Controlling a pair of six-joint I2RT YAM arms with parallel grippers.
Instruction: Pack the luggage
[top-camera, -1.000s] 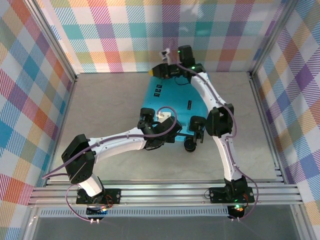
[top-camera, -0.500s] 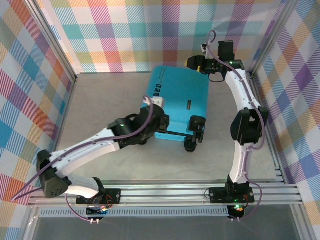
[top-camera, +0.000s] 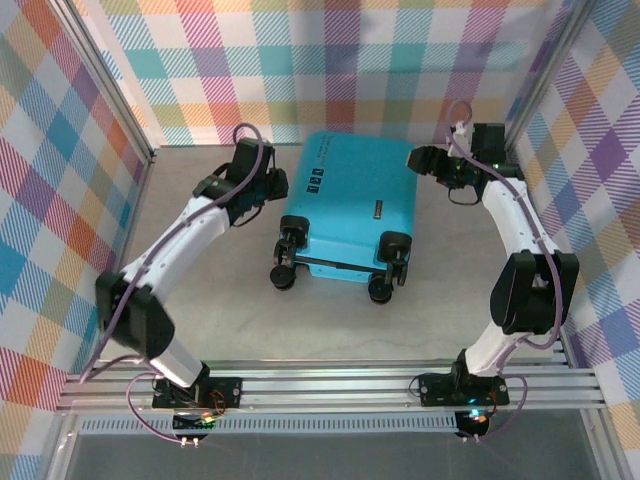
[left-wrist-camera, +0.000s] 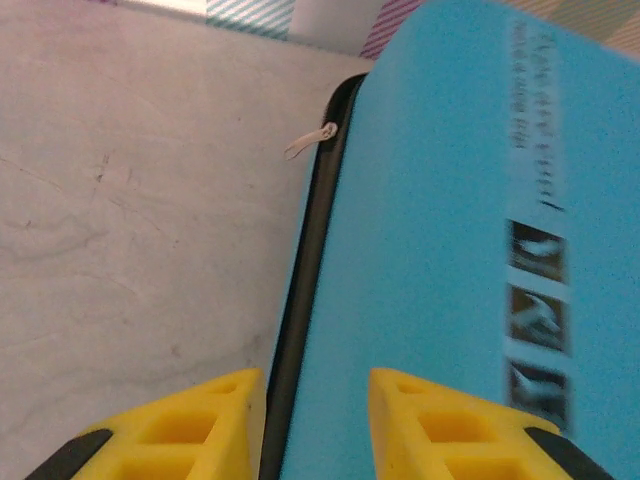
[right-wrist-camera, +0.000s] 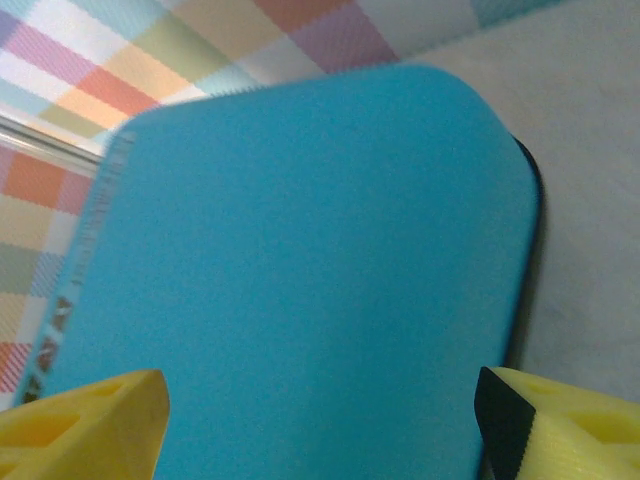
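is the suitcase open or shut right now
Shut. The luggage lies flat on the table, turquoise shell up, its halves meeting along the black zipper edge with no gap.

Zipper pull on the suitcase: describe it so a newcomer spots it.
Find the turquoise luggage lying flat mid-table, wheels toward the near edge. In the left wrist view, follow its black zipper edge away from the yellow left pincer. The zipper pull is the small pale tab sticking out over the grey table, unlike the dark strip beside it.
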